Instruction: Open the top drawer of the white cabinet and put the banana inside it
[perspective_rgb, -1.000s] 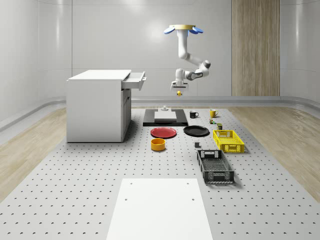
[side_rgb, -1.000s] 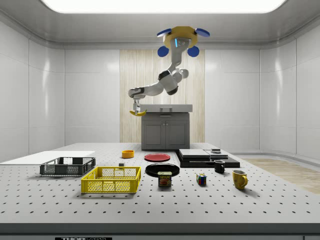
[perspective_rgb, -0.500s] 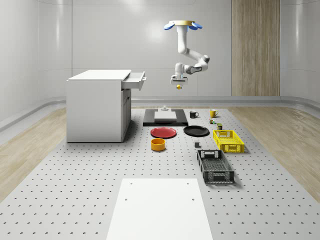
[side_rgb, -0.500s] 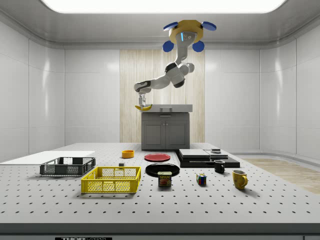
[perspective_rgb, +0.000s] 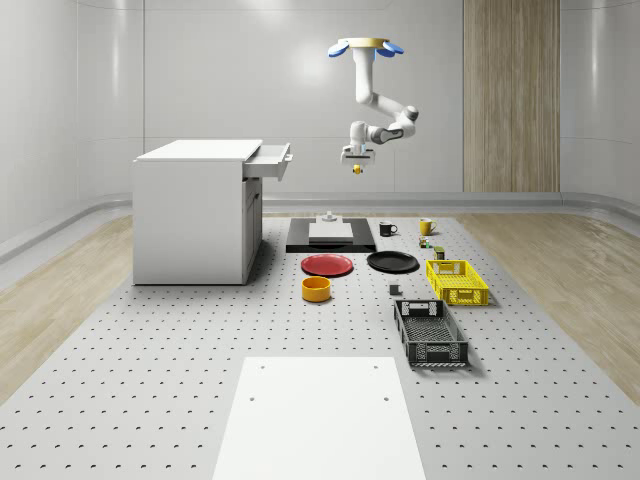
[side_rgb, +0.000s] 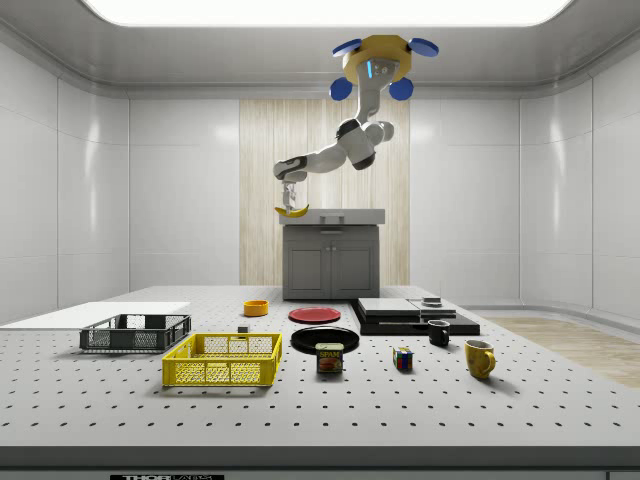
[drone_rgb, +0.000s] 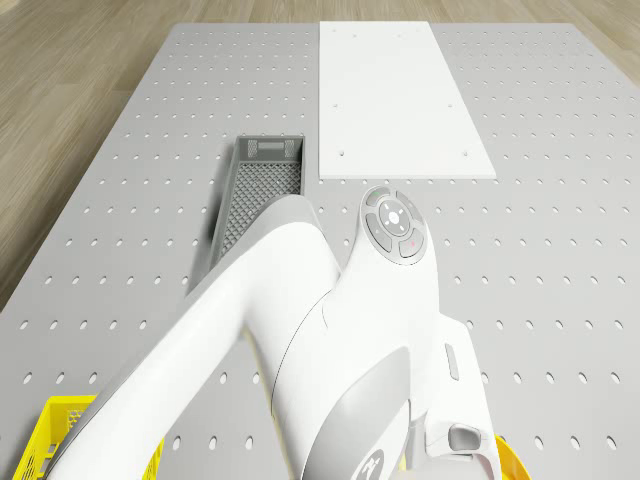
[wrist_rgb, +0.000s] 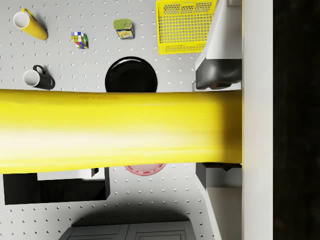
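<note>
In the wrist view the banana (wrist_rgb: 120, 132) is seen crossing the frame, pinched between the fingers (wrist_rgb: 220, 75) of the gripper (wrist_rgb: 220, 127), so the jaws are judged pressed onto the fruit. Beneath it lie the black plate (wrist_rgb: 131, 75), the yellow crate (wrist_rgb: 186, 26) and a red plate (wrist_rgb: 145, 169).

In the side view the banana (side_rgb: 292, 211) hangs under the gripper (side_rgb: 290, 197) at roughly the height of the cabinet top, higher than it was a second ago, when it was carried lower and further to that view's left. The drone (side_rgb: 379, 66) is seen hovering near the ceiling, also raised and shifted towards the side view's right.

In the whole-scene view the gripper (perspective_rgb: 356, 161) with the banana (perspective_rgb: 357, 169) is held in the air over the black slab (perspective_rgb: 330, 240), well apart from the top drawer (perspective_rgb: 272, 160) of the white cabinet (perspective_rgb: 195, 210), which stands pulled out already. The load has been lifted to about drawer height.

Judgement: opening is done; carry is under way. A sideways transfer over the drawer and a release are still required. A lip collision seems the main risk.
</note>
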